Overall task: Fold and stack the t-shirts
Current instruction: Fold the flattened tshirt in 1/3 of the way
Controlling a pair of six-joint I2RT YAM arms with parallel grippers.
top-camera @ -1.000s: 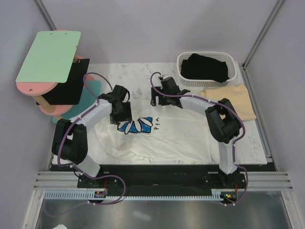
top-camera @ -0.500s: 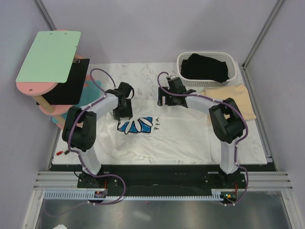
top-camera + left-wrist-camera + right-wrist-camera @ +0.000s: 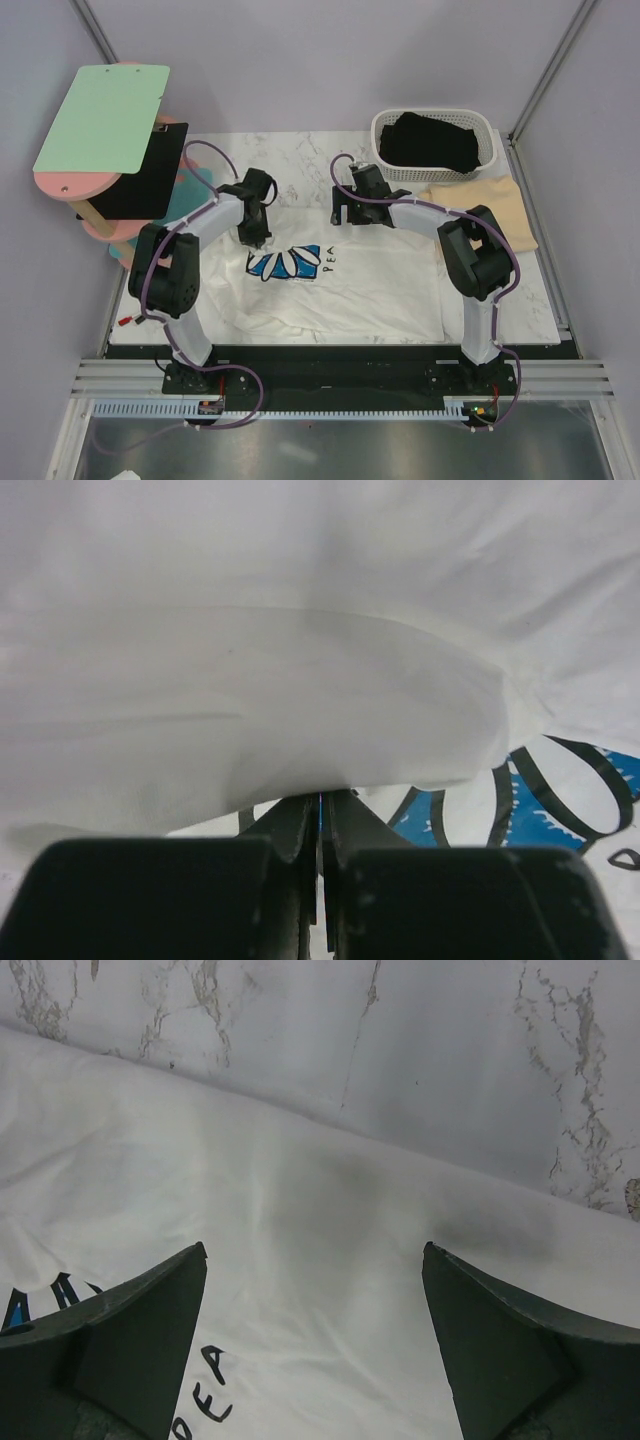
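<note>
The white t-shirt (image 3: 350,290) with the blue daisy print lies spread on the marble table, its top edge partly folded over. My left gripper (image 3: 257,232) is at the shirt's upper left, just above the print. In the left wrist view its jaws (image 3: 325,800) are shut on a fold of white fabric (image 3: 250,680). My right gripper (image 3: 345,212) stands open over the shirt's top edge, and its fingertips (image 3: 195,1260) straddle bare cloth near the "PEA" letters. A tan t-shirt (image 3: 490,205) lies at the right. A black t-shirt (image 3: 430,140) sits in the basket.
The white lattice basket (image 3: 482,122) stands at the back right. A green board (image 3: 105,115) on a pink stand, with a black sheet (image 3: 135,185) below it, overhangs the table's left side. The marble table (image 3: 290,150) shows behind the shirt.
The left gripper has shut on the shirt's fabric after shifting back and slightly right. The right gripper moved a little right, still open.
</note>
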